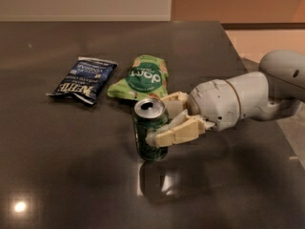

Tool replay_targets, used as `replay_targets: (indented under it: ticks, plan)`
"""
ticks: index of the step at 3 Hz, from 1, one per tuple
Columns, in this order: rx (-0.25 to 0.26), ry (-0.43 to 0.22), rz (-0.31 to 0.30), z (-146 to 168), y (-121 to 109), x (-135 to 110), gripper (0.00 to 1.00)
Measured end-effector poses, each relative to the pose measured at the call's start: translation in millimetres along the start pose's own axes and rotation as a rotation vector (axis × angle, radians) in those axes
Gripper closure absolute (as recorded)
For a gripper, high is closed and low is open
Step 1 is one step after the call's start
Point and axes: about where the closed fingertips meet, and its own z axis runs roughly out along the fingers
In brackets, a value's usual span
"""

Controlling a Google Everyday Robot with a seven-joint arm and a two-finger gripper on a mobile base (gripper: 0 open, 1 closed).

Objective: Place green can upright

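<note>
The green can is held upright just above the dark table, silver top with its pull tab facing up and its base just off the surface. My gripper reaches in from the right and is shut on the can. One beige finger crosses the can's front and the other finger lies behind it. The white arm extends off to the right.
A flat light green snack bag lies just behind the can. A dark blue chip bag lies to its left. The table's right edge runs close behind the arm.
</note>
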Motion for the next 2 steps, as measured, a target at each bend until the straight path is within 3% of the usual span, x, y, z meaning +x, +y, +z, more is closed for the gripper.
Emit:
replay_targets:
  ticks: [1,2]
  plan:
    - [-0.01,0.021,-0.053,9.2,0.3,16.2,1.0]
    - [-0.008,0.023,-0.05,11.7,-0.9,23.4,1.0]
